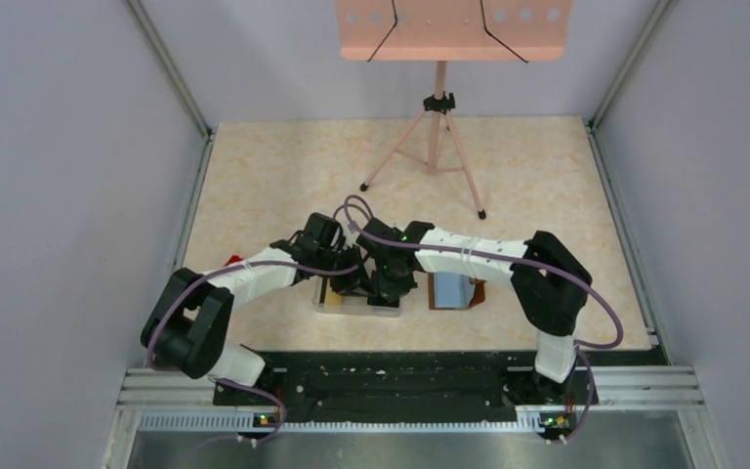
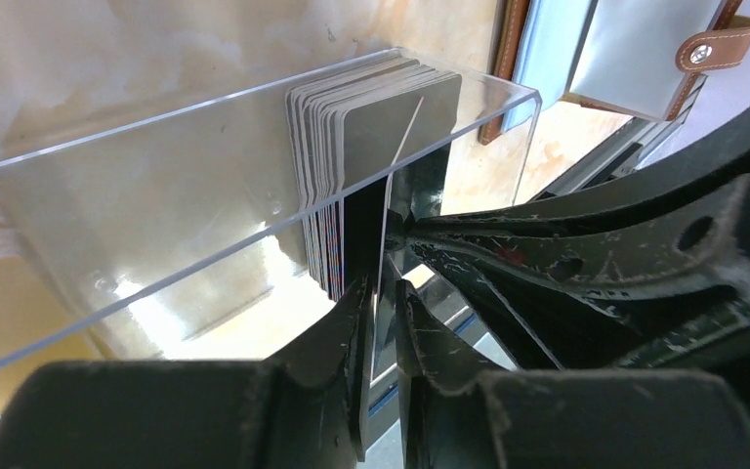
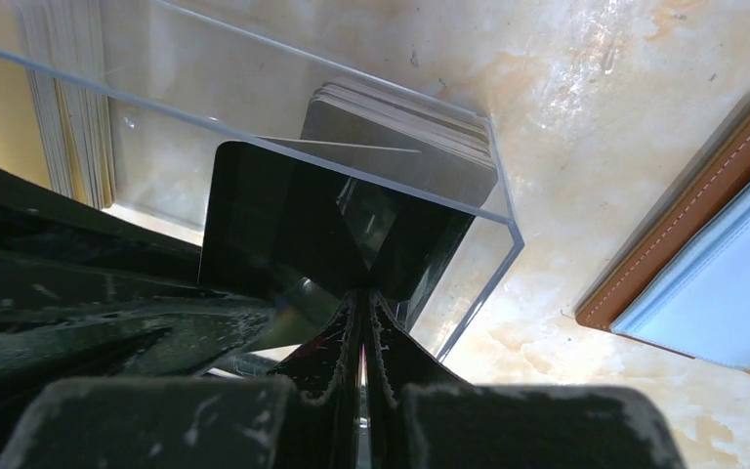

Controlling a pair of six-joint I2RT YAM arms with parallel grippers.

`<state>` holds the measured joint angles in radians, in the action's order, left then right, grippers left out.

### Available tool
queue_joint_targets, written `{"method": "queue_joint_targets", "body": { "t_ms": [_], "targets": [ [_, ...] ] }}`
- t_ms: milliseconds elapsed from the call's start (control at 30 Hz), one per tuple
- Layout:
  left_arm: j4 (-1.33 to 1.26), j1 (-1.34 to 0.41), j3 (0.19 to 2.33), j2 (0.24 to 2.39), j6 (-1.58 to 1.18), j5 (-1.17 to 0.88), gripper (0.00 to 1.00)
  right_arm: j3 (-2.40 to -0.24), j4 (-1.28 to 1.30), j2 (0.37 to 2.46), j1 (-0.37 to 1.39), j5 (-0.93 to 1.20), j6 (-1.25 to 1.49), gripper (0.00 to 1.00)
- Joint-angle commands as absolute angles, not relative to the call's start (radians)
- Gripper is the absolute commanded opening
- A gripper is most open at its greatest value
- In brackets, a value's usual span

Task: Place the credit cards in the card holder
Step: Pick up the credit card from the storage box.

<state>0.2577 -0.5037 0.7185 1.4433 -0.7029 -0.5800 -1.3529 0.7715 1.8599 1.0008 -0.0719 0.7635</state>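
A clear plastic tray point(image 1: 356, 305) holds a stack of grey-black credit cards point(image 2: 352, 107) at one end and a pale yellow-gold stack point(image 3: 59, 107) at the other. My right gripper point(image 3: 361, 293) is shut on one black card point(image 3: 293, 215), held upright on its edge over the tray point(image 3: 508, 234). My left gripper point(image 2: 383, 293) straddles the same card point(image 2: 428, 176); its jaws stand a narrow gap apart. Both grippers meet above the tray in the top view: left point(image 1: 344, 278), right point(image 1: 383, 283). The brown card holder point(image 1: 454, 291) lies open, blue-grey inside up, right of the tray point(image 3: 713, 293).
A pink tripod stand point(image 1: 437, 147) with a perforated board point(image 1: 454, 29) stands at the back centre. A small red object point(image 1: 234, 260) lies by the left arm. Grey walls enclose the table on three sides; a black rail point(image 1: 400, 386) runs along the near edge.
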Motion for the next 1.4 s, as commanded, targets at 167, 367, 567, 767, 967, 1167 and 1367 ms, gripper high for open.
{"method": "queue_joint_targets", "body": {
  "t_ms": [167,367,567,767,967,1167,1367],
  "targets": [
    [0.260,-0.532,0.767,1.452,-0.685,-0.561,0.00,-1.322,0.746,1.838,0.989,-0.073,0.767,0.00],
    [0.388,-0.532,0.817,1.333,-0.652,-0.454,0.00,-1.310,0.716,1.704,0.987,-0.104,0.743,0.00],
    [0.430,-0.532,0.834,1.217,-0.656,-0.425,0.00,-1.299,0.713,1.562,0.982,-0.115,0.730,0.14],
    [0.394,-0.534,0.820,1.152,-0.685,-0.443,0.00,-1.184,0.672,1.415,0.901,-0.081,0.751,0.40],
    [0.230,-0.574,0.796,1.177,-0.773,-0.514,0.00,-0.961,0.492,1.293,0.747,0.166,0.748,0.55],
    [-0.016,-0.652,0.785,1.250,-0.878,-0.601,0.00,-0.736,0.204,1.106,0.605,0.448,0.806,0.68],
    [-0.041,-0.678,0.805,1.265,-0.880,-0.614,0.00,-0.611,0.017,0.957,0.517,0.624,0.894,0.66]
  ]
}}
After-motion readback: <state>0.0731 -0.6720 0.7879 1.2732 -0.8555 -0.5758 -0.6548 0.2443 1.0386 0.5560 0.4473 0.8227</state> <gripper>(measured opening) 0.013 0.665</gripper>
